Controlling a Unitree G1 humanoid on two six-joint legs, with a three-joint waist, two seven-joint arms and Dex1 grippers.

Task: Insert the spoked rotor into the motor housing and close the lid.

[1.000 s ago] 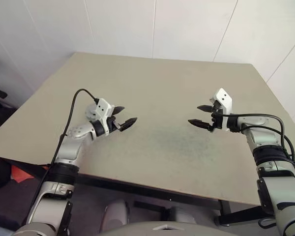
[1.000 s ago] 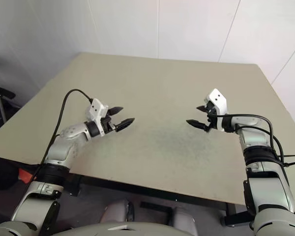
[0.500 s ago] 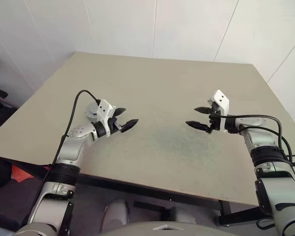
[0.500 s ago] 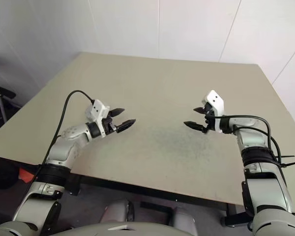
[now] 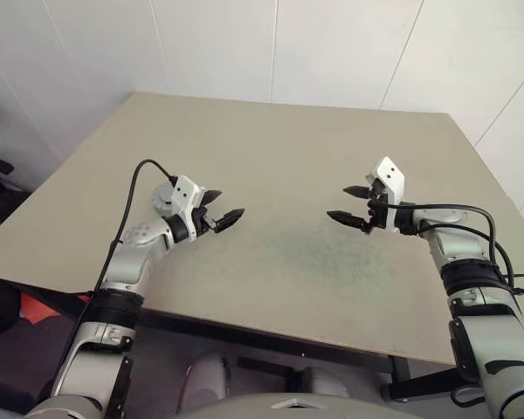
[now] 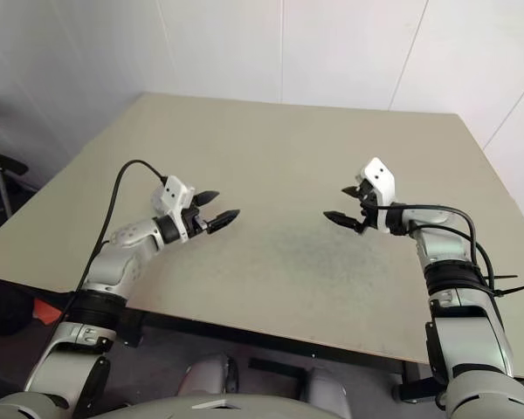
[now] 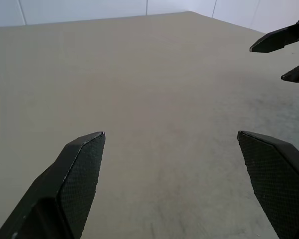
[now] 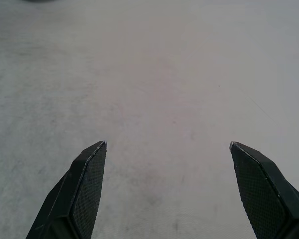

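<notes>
Beige table (image 5: 288,148) with a darker scuffed patch (image 5: 319,249) near its front middle. Left gripper (image 5: 220,208) hovers to the left of the patch, fingers spread, nothing between them. Right gripper (image 5: 349,204) hovers to the right of the patch, fingers likewise spread and unladen. The two point toward each other, well apart.
</notes>
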